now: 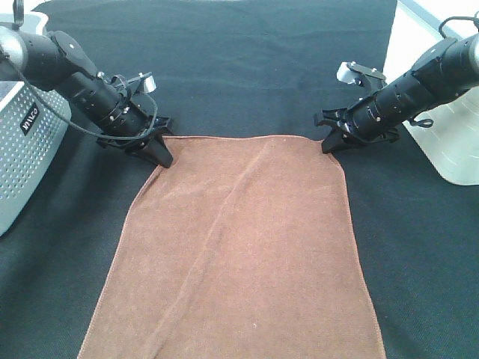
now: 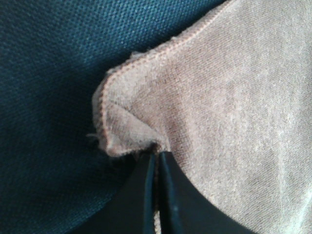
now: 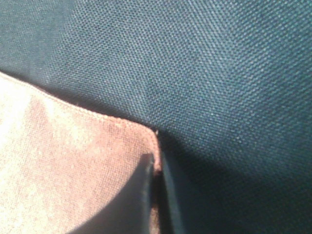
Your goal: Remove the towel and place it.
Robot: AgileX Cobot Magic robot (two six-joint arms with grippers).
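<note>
The brown towel (image 1: 239, 247) lies flat on the black tablecloth (image 1: 247, 67), running from mid-table to the front edge of the view. My left gripper (image 1: 162, 158) is shut on the towel's far left corner; the left wrist view shows the corner (image 2: 122, 117) puckered up between the closed fingers (image 2: 168, 195). At the far right corner, my right gripper (image 1: 329, 146) is shut on the towel; in the right wrist view the fingers (image 3: 146, 195) pinch the stitched edge of the towel (image 3: 73, 165).
A perforated grey plastic basket (image 1: 26, 149) stands at the left edge behind the left arm. A white basket (image 1: 449, 142) sits at the right edge under the right arm. The black tablecloth (image 3: 219, 73) surrounds the towel.
</note>
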